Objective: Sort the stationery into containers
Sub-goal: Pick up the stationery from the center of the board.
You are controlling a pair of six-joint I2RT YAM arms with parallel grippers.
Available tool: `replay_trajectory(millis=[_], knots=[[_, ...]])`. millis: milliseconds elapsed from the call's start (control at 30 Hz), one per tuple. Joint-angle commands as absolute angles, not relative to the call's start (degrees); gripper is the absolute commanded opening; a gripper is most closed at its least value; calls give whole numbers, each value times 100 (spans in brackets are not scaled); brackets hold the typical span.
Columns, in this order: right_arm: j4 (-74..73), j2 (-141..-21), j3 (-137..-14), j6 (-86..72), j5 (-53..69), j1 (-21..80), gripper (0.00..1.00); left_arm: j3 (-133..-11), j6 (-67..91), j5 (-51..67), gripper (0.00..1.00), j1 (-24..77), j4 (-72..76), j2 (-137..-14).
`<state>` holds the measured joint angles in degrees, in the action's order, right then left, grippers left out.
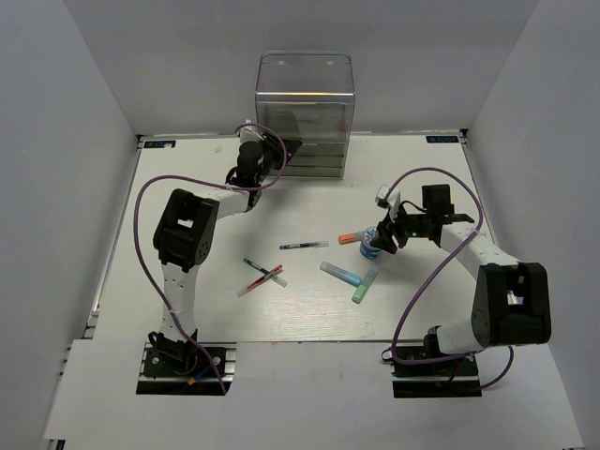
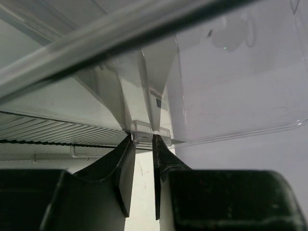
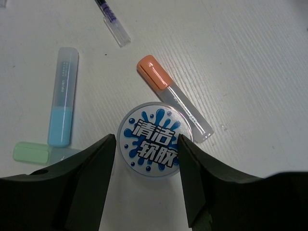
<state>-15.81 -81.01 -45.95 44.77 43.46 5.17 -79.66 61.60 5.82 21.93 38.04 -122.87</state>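
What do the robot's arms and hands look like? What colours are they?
The left arm and right arm are white tubes joined by chunky black boxes. A thin purple cable loops along each. The left hand and right hand each have two black fingers, wide at the base, narrowing to flat tips.
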Motion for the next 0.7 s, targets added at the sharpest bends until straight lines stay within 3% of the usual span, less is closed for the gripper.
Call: replay_trajectory(millis=[0, 667], knots=[[-1450, -7945, -4562, 4438, 4386, 527, 60, -8007, 6311, 475, 28, 2197, 4517, -12226], [-1468, -7928, -4553, 4456, 4386, 536, 59, -7664, 6258, 527, 28, 2197, 5256, -11637]])
